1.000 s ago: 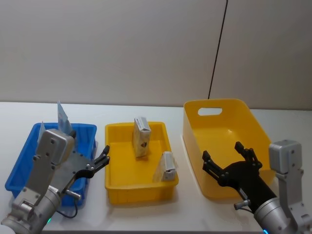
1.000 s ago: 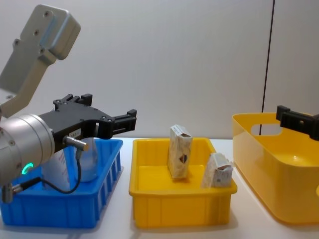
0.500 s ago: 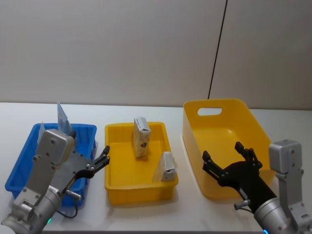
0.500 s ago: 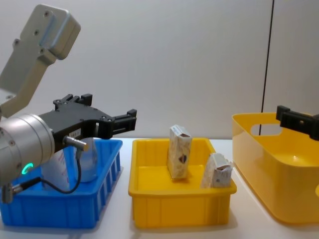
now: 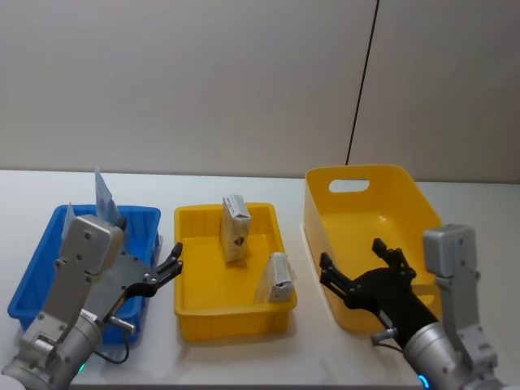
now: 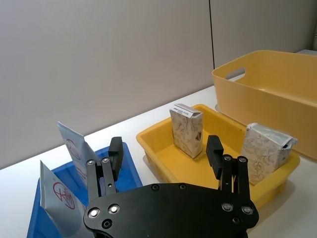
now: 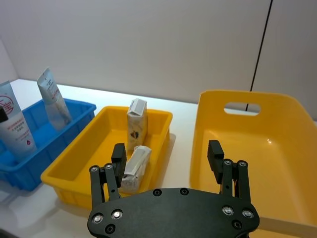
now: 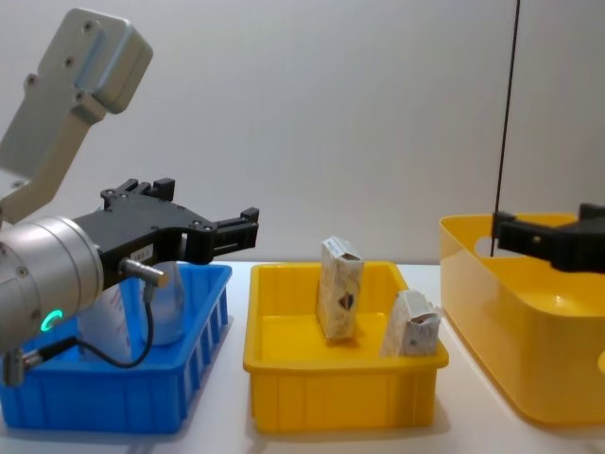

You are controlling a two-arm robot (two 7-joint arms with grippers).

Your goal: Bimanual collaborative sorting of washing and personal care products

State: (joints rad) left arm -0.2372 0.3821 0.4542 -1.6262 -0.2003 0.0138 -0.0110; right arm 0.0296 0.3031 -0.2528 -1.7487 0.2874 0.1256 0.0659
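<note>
Two cream cartons are in the small yellow tray point(image 5: 236, 318): one carton point(image 5: 235, 229) stands upright, the other carton point(image 5: 279, 277) leans at the tray's right side. Light-blue and white tubes point(image 7: 52, 99) stand in the blue bin point(image 5: 138, 214), one tube point(image 7: 15, 124) with a red round logo. My left gripper point(image 5: 172, 262) hangs open at the blue bin's right edge, pointing toward the tray, holding nothing. My right gripper point(image 5: 351, 253) is open and empty over the front left of the large yellow bin point(image 5: 431, 215).
The three containers stand in a row on a white table, blue at the left, the tray in the middle and the large bin at the right. A grey wall with a black cable point(image 5: 361, 89) rises behind. The large yellow bin holds nothing.
My right gripper has shifted left, toward the small yellow tray, still open. The left arm, cartons and tubes have not moved.
</note>
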